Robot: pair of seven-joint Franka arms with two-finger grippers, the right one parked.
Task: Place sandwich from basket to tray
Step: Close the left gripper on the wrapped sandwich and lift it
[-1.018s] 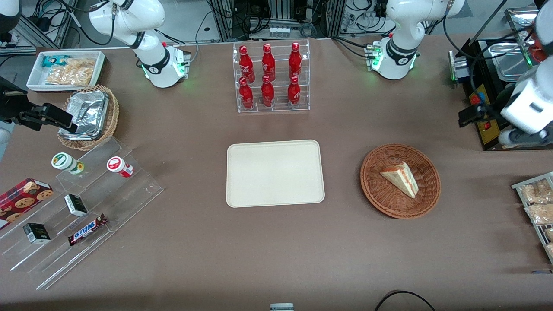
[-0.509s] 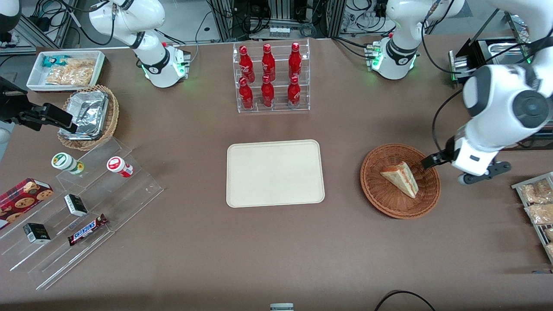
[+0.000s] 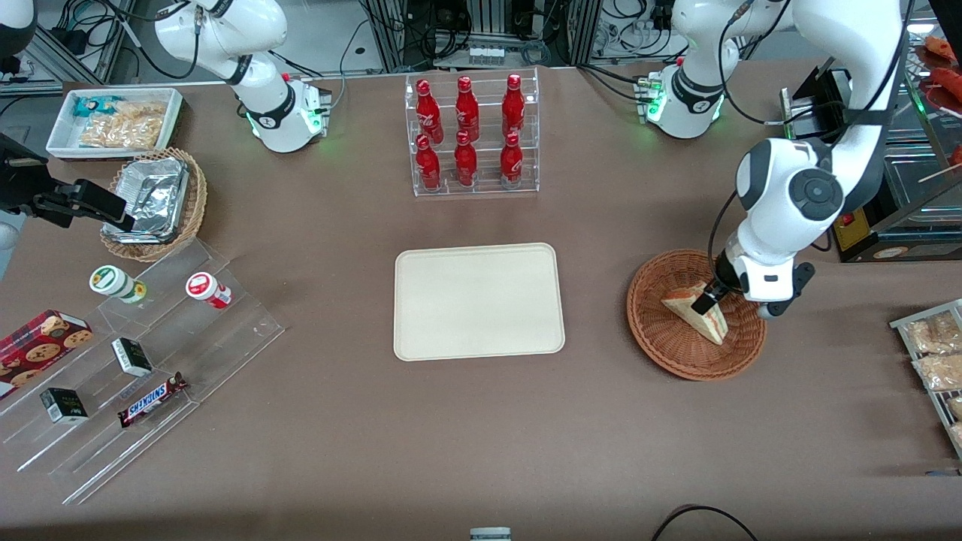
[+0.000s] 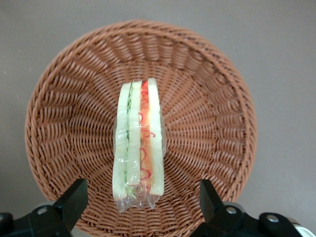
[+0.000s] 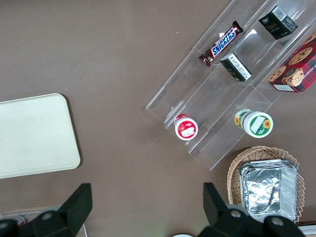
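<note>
Pincer open, over sandwich | in basket

Robotics lab w/ mock shop setup: cable-strewn racks, acrylic cola-bottle display, snack shelves.

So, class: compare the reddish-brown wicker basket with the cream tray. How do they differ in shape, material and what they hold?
The basket is round; the tray is rectangular with rounded corners. The basket is woven reddish-brown wicker; the tray is smooth and cream. The basket holds the sandwich, standing on edge with its filling showing, and the open gripper hangs over it; the tray holds nothing. Both are shallow and rest on the brown table.
</note>
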